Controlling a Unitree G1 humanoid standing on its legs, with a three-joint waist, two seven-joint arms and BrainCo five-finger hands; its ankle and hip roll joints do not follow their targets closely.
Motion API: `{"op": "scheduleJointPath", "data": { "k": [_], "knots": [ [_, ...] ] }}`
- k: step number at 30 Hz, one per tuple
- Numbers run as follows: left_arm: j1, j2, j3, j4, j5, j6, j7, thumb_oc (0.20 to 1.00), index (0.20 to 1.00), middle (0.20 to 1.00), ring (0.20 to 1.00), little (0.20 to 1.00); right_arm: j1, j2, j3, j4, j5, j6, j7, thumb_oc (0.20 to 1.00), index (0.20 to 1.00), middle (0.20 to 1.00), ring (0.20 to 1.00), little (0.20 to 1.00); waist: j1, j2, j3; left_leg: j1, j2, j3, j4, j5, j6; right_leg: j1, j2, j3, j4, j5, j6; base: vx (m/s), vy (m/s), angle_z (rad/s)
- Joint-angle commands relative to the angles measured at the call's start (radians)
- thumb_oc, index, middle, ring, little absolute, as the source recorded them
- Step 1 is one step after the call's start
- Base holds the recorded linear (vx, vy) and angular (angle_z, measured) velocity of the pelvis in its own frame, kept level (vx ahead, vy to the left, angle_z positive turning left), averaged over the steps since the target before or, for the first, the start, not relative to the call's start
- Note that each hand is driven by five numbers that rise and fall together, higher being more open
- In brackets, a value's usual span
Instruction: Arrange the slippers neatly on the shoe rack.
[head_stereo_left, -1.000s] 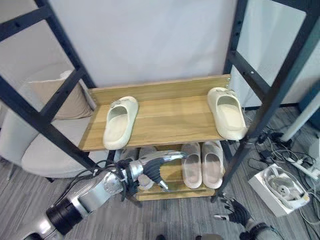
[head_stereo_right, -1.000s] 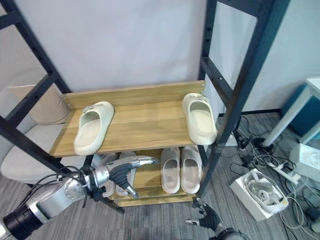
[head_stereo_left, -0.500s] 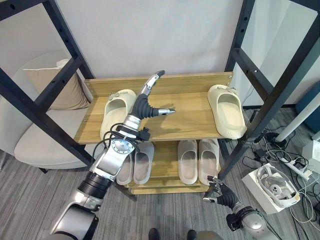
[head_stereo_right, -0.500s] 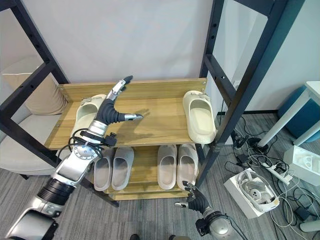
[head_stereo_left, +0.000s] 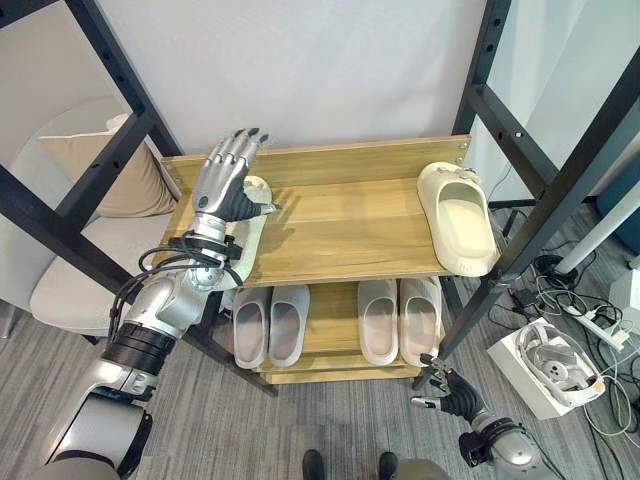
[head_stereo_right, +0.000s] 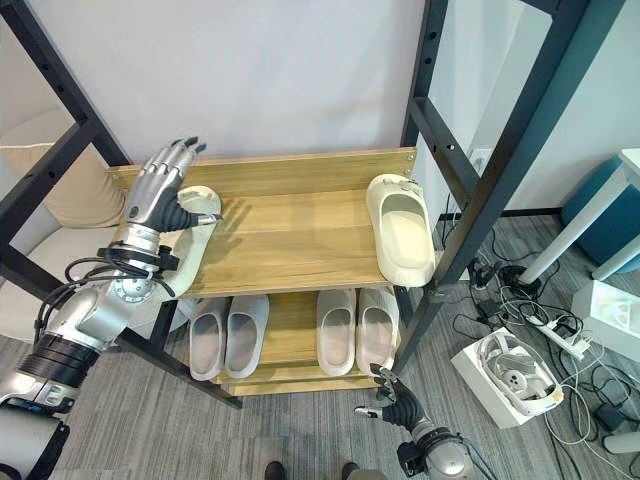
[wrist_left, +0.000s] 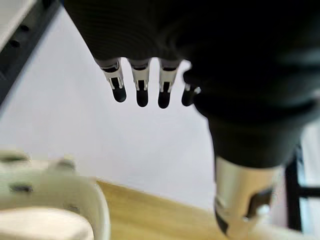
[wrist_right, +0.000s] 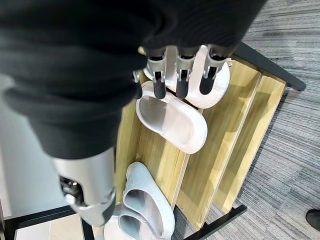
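Setting: white wall behind a wooden shoe rack (head_stereo_left: 340, 235) framed by black metal uprights; grey striped carpet below, a chair with a beige cushion (head_stereo_left: 100, 180) to the rack's left.
Left eye view: left hand (head_stereo_left: 225, 180) raised above the top shelf's left end, fingers straight and spread, holding nothing. Under and just behind it lies the left cream slipper (head_stereo_left: 243, 245), partly hidden. The right cream slipper (head_stereo_left: 458, 215) lies at the shelf's right end, well apart.
Right eye view: lower shelf carries a grey pair (head_stereo_right: 228, 335) on the left and a pale pink pair (head_stereo_right: 357, 328) on the right. Right hand (head_stereo_right: 400, 407) hangs low near the floor, fingers loosely spread, empty.
Left wrist view: straight fingers (wrist_left: 141, 90) against the wall; slipper edge below.
Right wrist view: relaxed fingers (wrist_right: 181, 80) above the lower shelf's pairs.
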Motion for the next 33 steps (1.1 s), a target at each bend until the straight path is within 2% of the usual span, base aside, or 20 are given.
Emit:
{"op": "scheduleJointPath", "data": {
  "k": [1, 7, 13, 20, 22, 27, 28, 29, 30, 33],
  "knots": [
    [-0.049, 0.036, 0.092, -0.035, -0.020, -0.015, 0.069, 1.000, 1.000, 1.000, 1.000, 1.000, -0.012, 0.038, 0.002, -0.054, 0.029, -0.062, 0.000, 1.000, 1.000, 1.000, 1.000, 1.000, 0.011, -0.063, -0.012, 0.081, 0.007, 0.007, -0.008, -0.130, -0.029, 0.109, -0.106, -0.010, -0.207, 0.098, 0.136, 0.00, 0.000, 0.00],
    [0.004, 0.068, 0.151, -0.065, -0.024, -0.024, 0.078, 1.000, 1.000, 1.000, 1.000, 1.000, -0.006, 0.044, 0.001, -0.043, 0.025, -0.059, 0.008, 1.000, 1.000, 1.000, 1.000, 1.000, 0.019, -0.064, -0.017, 0.082, 0.006, 0.005, -0.008, -0.131, -0.031, 0.115, -0.107, -0.016, -0.214, 0.100, 0.137, 0.00, 0.000, 0.00],
    [0.047, 0.090, 0.160, -0.021, -0.006, -0.011, 0.075, 1.000, 1.000, 1.000, 1.000, 1.000, -0.001, 0.044, -0.006, -0.041, 0.016, -0.059, 0.004, 1.000, 1.000, 1.000, 1.000, 1.000, 0.018, -0.063, -0.014, 0.078, 0.004, 0.005, -0.008, -0.131, -0.030, 0.111, -0.109, -0.019, -0.216, 0.105, 0.138, 0.00, 0.000, 0.00],
    [0.038, 0.061, 0.096, 0.117, 0.021, 0.027, 0.081, 1.000, 1.000, 1.000, 1.000, 1.000, 0.006, 0.035, -0.022, -0.064, 0.017, -0.059, -0.007, 1.000, 1.000, 1.000, 1.000, 1.000, 0.003, -0.069, -0.011, 0.077, 0.000, 0.017, -0.008, -0.136, -0.025, 0.097, -0.112, -0.002, -0.212, 0.110, 0.143, 0.02, 0.016, -0.01],
    [-0.016, 0.055, 0.060, 0.192, 0.024, 0.059, 0.105, 1.000, 1.000, 1.000, 1.000, 1.000, 0.011, 0.026, -0.026, -0.076, 0.017, -0.059, -0.014, 1.000, 1.000, 1.000, 1.000, 1.000, -0.009, -0.071, -0.007, 0.076, 0.000, 0.028, -0.008, -0.138, -0.023, 0.085, -0.112, 0.013, -0.208, 0.111, 0.145, 0.02, 0.030, -0.11],
    [-0.096, 0.061, 0.029, 0.288, -0.015, 0.091, 0.122, 1.000, 1.000, 1.000, 1.000, 1.000, 0.013, 0.016, -0.021, -0.083, 0.019, -0.055, -0.022, 1.000, 1.000, 1.000, 1.000, 1.000, -0.025, -0.071, -0.004, 0.077, 0.002, 0.042, -0.008, -0.141, -0.022, 0.072, -0.108, 0.031, -0.205, 0.112, 0.147, 0.02, 0.011, -0.13],
    [-0.100, 0.061, 0.027, 0.290, -0.016, 0.091, 0.123, 0.871, 0.871, 0.871, 0.871, 0.871, 0.013, 0.017, -0.022, -0.083, 0.019, -0.055, -0.022, 1.000, 1.000, 1.000, 1.000, 1.000, -0.023, -0.072, -0.004, 0.076, 0.002, 0.043, -0.008, -0.141, -0.022, 0.071, -0.108, 0.032, -0.205, 0.112, 0.147, 0.02, 0.011, -0.05],
    [-0.129, 0.072, 0.010, 0.323, -0.021, 0.100, 0.122, 0.448, 0.448, 0.448, 0.448, 0.448, 0.016, 0.010, -0.018, -0.086, 0.020, -0.055, -0.022, 1.000, 1.000, 1.000, 1.000, 1.000, -0.032, -0.071, -0.005, 0.078, 0.004, 0.047, -0.008, -0.141, -0.022, 0.069, -0.107, 0.036, -0.205, 0.112, 0.148, 0.03, 0.008, -0.07],
    [-0.145, 0.081, -0.001, 0.337, -0.025, 0.100, 0.121, 0.200, 0.200, 0.200, 0.200, 0.200, 0.017, 0.008, -0.018, -0.089, 0.021, -0.055, -0.021, 1.000, 1.000, 1.000, 1.000, 1.000, -0.034, -0.071, -0.005, 0.078, 0.005, 0.050, -0.008, -0.141, -0.022, 0.067, -0.107, 0.038, -0.204, 0.112, 0.148, 0.04, 0.006, -0.12],
    [-0.197, 0.111, -0.037, 0.394, -0.027, 0.112, 0.111, 0.200, 0.200, 0.200, 0.200, 0.200, 0.023, 0.000, -0.018, -0.099, 0.024, -0.057, -0.019, 1.000, 1.000, 1.000, 1.000, 1.000, -0.043, -0.072, -0.004, 0.081, 0.007, 0.060, -0.008, -0.143, -0.023, 0.061, -0.104, 0.049, -0.204, 0.113, 0.150, 0.02, -0.001, -0.21]
  ]
}}
